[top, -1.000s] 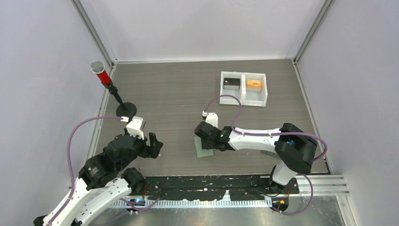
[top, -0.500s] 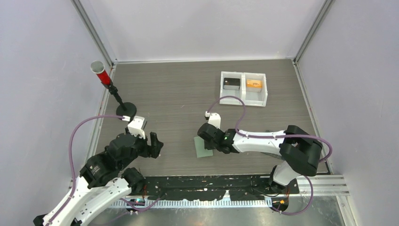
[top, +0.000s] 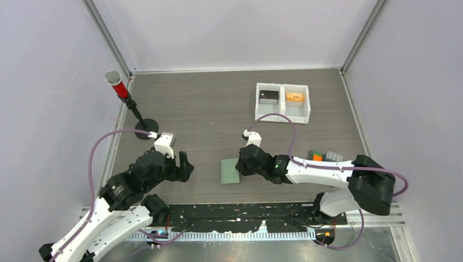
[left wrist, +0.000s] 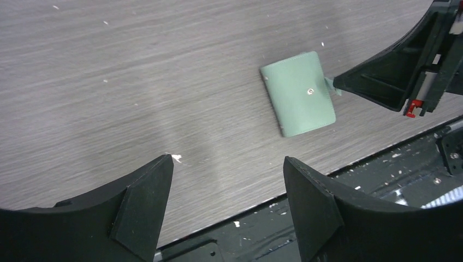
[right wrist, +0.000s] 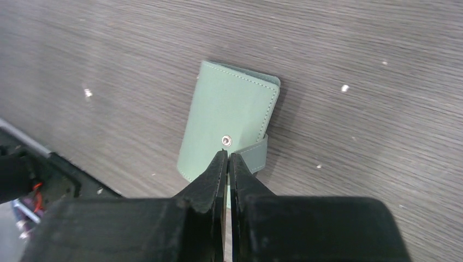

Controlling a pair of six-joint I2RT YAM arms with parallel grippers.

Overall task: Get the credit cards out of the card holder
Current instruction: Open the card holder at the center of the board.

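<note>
I read no text, label, brand or number in any view. Card holder (right wrist: 229,128) face plain, only bare snap stud (right wrist: 225,141). Black box (top: 268,96) and orange item (top: 295,97) in white tray (top: 283,103) too small to read.

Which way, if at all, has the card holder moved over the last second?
Yes. The card holder slid slightly left, away from the white tray.

right pincer (right wrist: 228,156) closed at the card holder's edge
</note>
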